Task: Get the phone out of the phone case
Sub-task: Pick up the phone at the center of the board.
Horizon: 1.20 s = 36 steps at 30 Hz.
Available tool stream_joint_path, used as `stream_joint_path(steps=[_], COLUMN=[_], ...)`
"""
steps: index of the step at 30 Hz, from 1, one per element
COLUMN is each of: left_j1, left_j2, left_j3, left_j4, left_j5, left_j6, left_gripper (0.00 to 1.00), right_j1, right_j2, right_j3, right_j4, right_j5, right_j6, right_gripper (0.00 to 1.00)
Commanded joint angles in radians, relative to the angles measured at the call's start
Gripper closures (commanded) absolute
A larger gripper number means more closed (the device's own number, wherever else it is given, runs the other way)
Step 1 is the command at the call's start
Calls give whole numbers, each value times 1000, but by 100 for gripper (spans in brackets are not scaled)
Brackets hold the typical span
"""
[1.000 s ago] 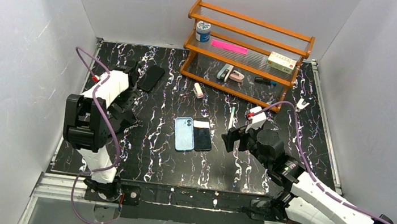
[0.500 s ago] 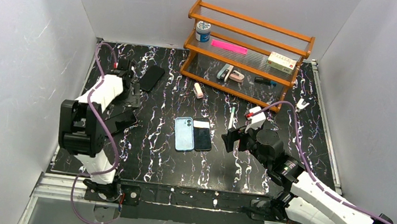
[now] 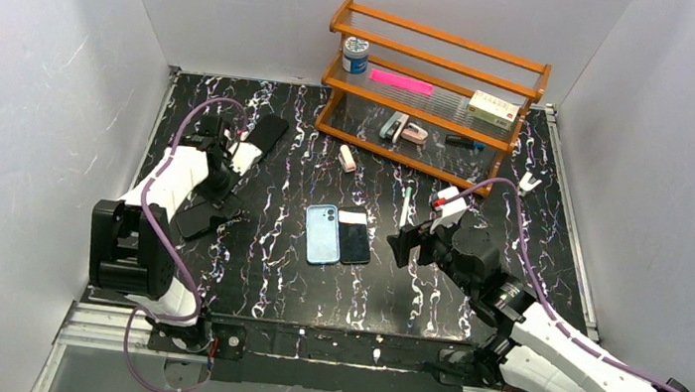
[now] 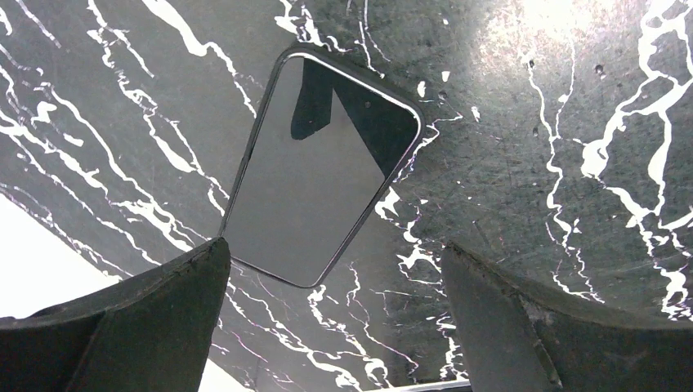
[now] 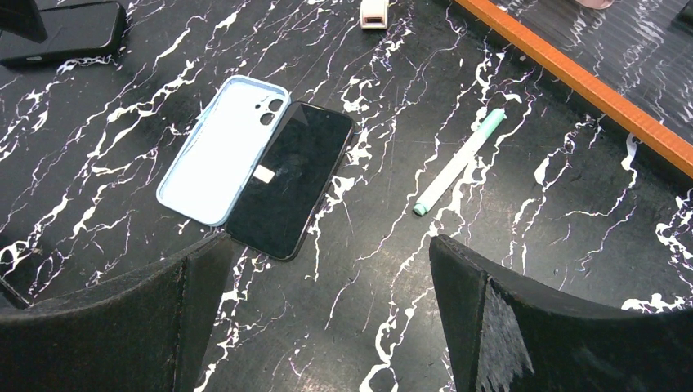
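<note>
Left gripper point(image 3: 240, 155) is drawn nearer, spread open like right gripper point(image 5: 331, 245); the stiff, slick phone point(image 5: 298, 175) against its case point(image 5: 214, 151) is judged best pinched by its long edges.

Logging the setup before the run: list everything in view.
table: 1, black marble, under everything
rack: 1, orange wood, table's back
can: 1, blue, upper shelf left
strip: 1, pink, upper shelf middle
box: 1, pale, upper shelf right
tools: 2, grey, pink, lower shelf
marker: 1, dark, lower shelf
block: 1, pinkish, before the rack
clip: 1, white, back right
pen: 1, white-green, centre right
phone case: 1, light blue, centre
centre phone: 1, black, against the case
far phone: 1, black, back left
dark slab: 1, black, left; identity unclear
left gripper: 1, black, open, over dark slab
right gripper: 1, black, open, centre right
</note>
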Motion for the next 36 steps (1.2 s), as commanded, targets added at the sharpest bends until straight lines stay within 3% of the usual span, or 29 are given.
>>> stream_joint_path(steps=[1,23,36], left_j1=[-3,-6,-7], left_j2=[20,242,289], left_j3=[-9,116,38], left_j4=[-39,4,-7], left_j5=[37,25,46], left_j6=[110,234,241], left_gripper=[2,2,2], right_j1=[4,4,5], right_j2=[-5,34,53], right_j3=[-10,-8,-7], right_j4=[24,29,39], right_j5=[-4,-8,-8], right_j6=[-11,-30,-43], right_gripper=[1,2,1])
